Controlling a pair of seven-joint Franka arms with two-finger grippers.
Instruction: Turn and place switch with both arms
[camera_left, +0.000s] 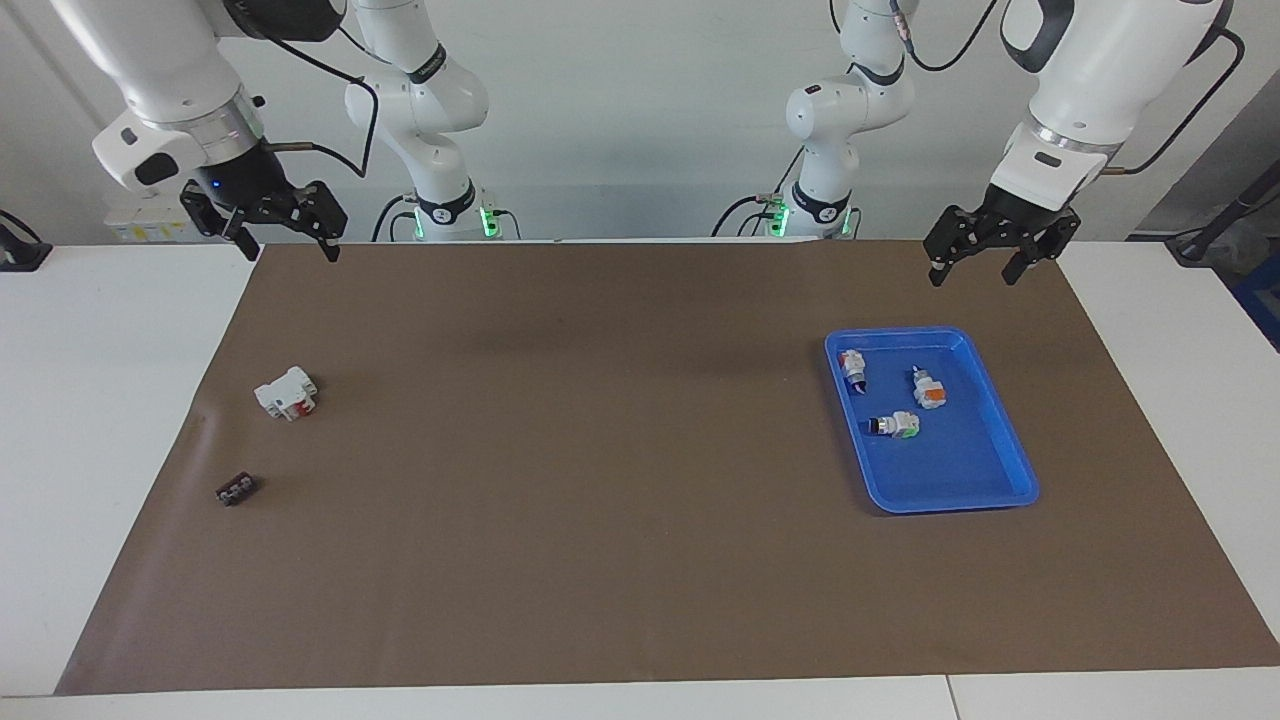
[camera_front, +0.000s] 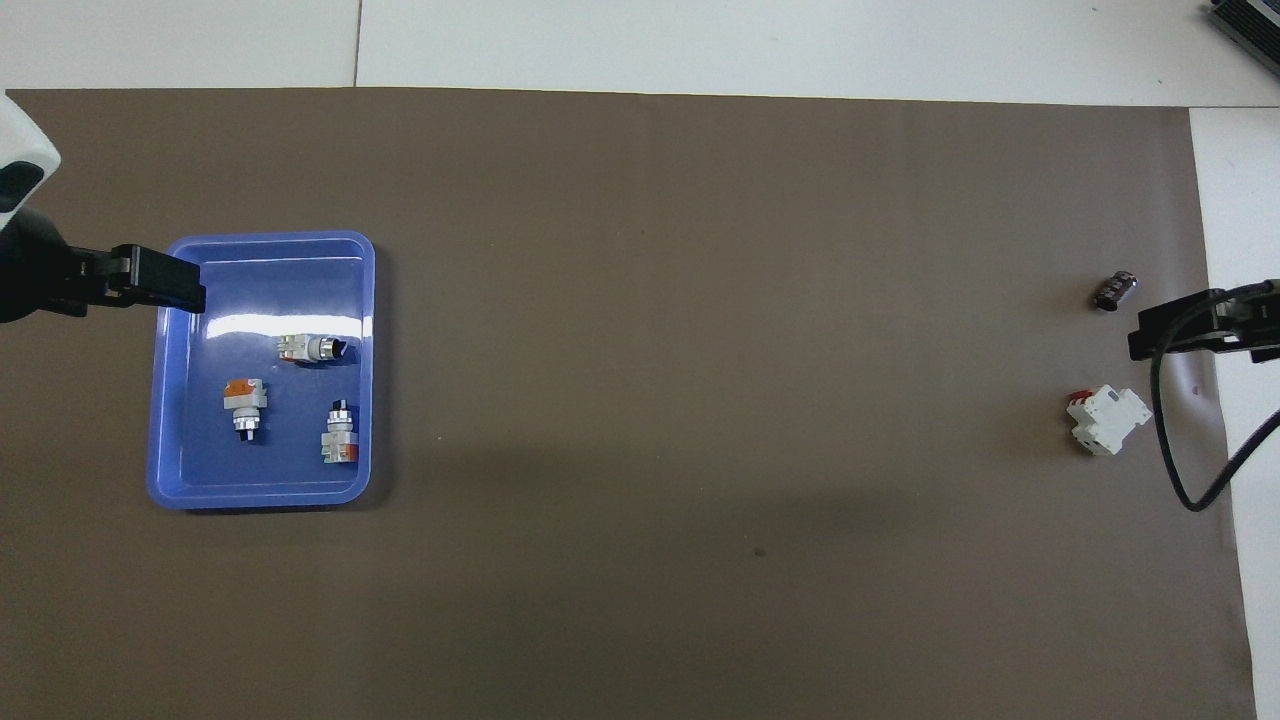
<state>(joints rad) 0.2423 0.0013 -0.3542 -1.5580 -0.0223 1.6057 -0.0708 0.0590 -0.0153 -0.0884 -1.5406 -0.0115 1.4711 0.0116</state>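
From across the worktop, my left claw (camera_left: 972, 272) hangs with its fingers spread and empty over the brown mat (camera_left: 600, 500), just on the robots' side of the shallow blue plastic tray (camera_left: 1010, 440). The white plastic push-button switch with an orange-red block and a black knob (camera_left: 853, 368) lies in that tray, at the end nearest the robots, apart from the two similar switches there. My right claw (camera_left: 288, 245) waits, also spread and empty, above the mat's corner at its own end.

From above, my left claw (camera_front: 165, 285) covers the tray's (camera_front: 265, 240) corner rim. The switch (camera_front: 312, 348) lies on its side mid-tray. My right claw (camera_front: 1170, 335) shows between a small black part (camera_front: 1115, 291) and a white boxy breaker (camera_front: 1108, 420).
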